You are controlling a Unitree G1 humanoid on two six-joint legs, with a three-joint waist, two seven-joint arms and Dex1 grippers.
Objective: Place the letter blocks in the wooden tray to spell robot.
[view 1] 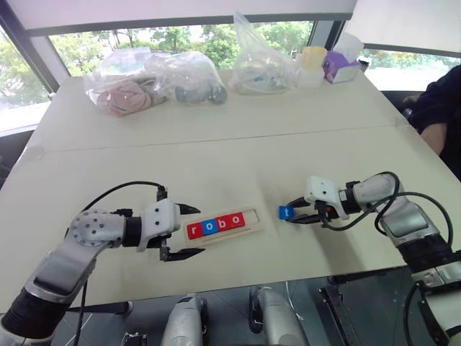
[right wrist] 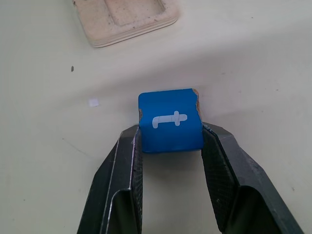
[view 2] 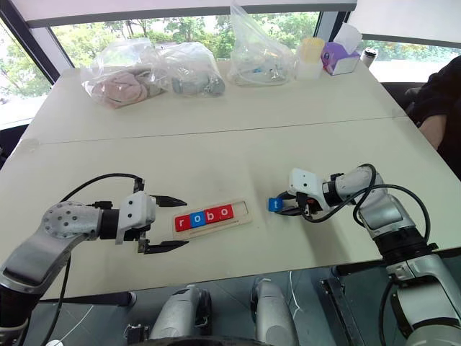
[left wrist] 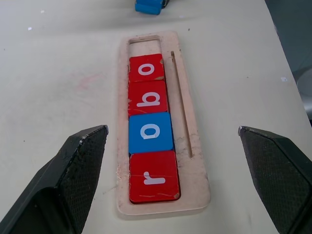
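Head views: wooden tray (view 1: 253, 229) lying on the table (view 1: 216, 144), already filled with red r (view 1: 194, 231), blue o (view 1: 209, 226), red b (view 1: 222, 223) and red o (view 1: 237, 219); last slot, at the tray's end nearest the right gripper, bare. Blue t block (view 1: 286, 212) held slightly above the table just beside that end, apart from the tray. Right gripper (view 1: 298, 211) reaching the block from the side away from the tray, pinched onto it. Left gripper (view 1: 189, 231) at the tray's r end, spread wide, one finger on each side, holding nothing. Bags (view 1: 151, 83) far beyond the tray; a person's sleeve (view 1: 439, 108) at the table's edge.

Left wrist view: tray between two wide-spread fingers (left wrist: 73, 170), neither touching it; empty slot at the far end, blue block just past it.

Right wrist view: both fingers (right wrist: 124, 170) pressed against opposite side faces of the t block (right wrist: 170, 126), tray end (right wrist: 127, 17) near ahead. Looks small, light, stiff, smooth-painted with a chipped corner; hardly fragile. Probably best taken on those two side faces, low and centred, letter face up, since a shallow grip could let it swivel or slip.
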